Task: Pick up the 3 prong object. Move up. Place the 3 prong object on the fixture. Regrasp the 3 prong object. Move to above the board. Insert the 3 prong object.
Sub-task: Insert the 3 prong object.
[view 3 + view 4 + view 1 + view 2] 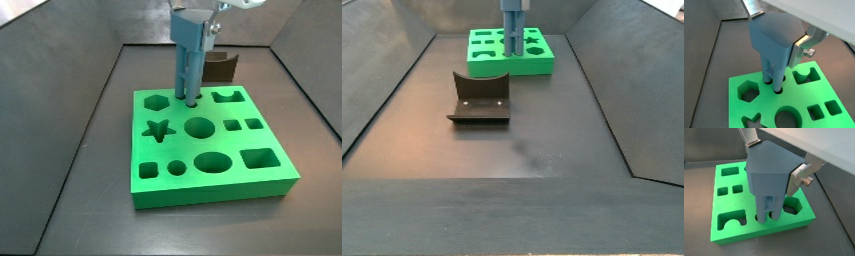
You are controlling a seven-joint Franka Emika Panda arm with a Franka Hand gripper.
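My gripper point(777, 25) point(776, 155) is shut on the 3 prong object point(773, 42) point(769, 170), a steel-blue piece held upright by its wide pointed end between the silver fingers point(803, 44). Its prongs point down and their tips hover just over small round holes of the green board point(799, 96) point(724, 203), near the board's back edge. In both side views the 3 prong object point(190, 60) point(512, 30) hangs straight above the board point(214, 192) point(540, 64), with the gripper point(211, 8) point(513, 5) at the frame's top edge. The dark fixture point(480, 97) point(222, 66) stands apart from the board with nothing on it.
Dark grey sloping walls point(396, 70) point(80, 110) enclose the floor on the sides. The board has several shaped cut-outs, among them a star point(158, 128), a hexagon point(747, 91) and an oval point(211, 162).
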